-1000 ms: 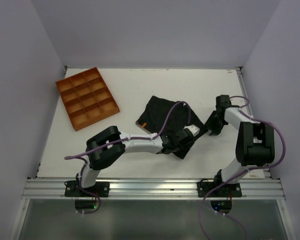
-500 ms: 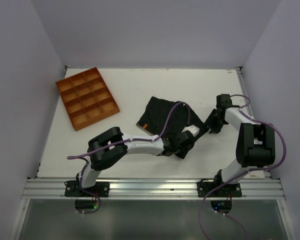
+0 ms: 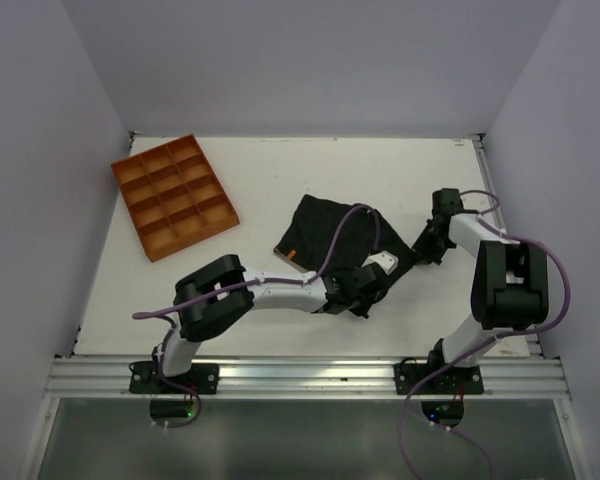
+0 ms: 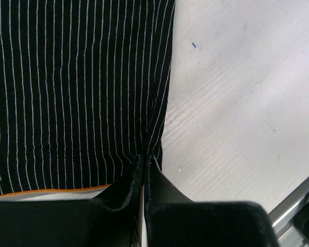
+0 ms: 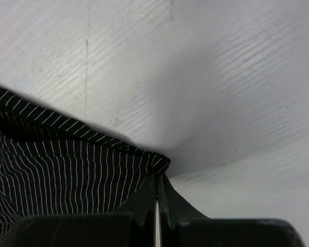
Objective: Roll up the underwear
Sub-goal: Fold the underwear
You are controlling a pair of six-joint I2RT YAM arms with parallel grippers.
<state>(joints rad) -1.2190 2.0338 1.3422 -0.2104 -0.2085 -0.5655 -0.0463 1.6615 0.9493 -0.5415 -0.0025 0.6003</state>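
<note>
The underwear (image 3: 325, 232) is black with thin white stripes and lies flat near the table's middle. In the left wrist view the underwear (image 4: 77, 87) fills the upper left, and an orange edge (image 4: 46, 191) runs along its bottom. My left gripper (image 4: 146, 157) is shut and pinches the cloth's right-hand edge. From above, the left gripper (image 3: 366, 293) sits at the garment's near right corner. My right gripper (image 5: 158, 177) is shut on a bunched corner of the underwear (image 5: 67, 175). Seen from above, the right gripper (image 3: 426, 250) is at the garment's right corner.
An orange tray (image 3: 173, 195) with several compartments stands at the far left of the white table (image 3: 270, 170). The left arm's purple cable (image 3: 352, 215) arches over the garment. A metal rail (image 3: 300, 375) runs along the near edge.
Both grippers have gone from open to shut, each on a corner of the underwear. The left gripper has stayed almost in place at the cloth's edge.
</note>
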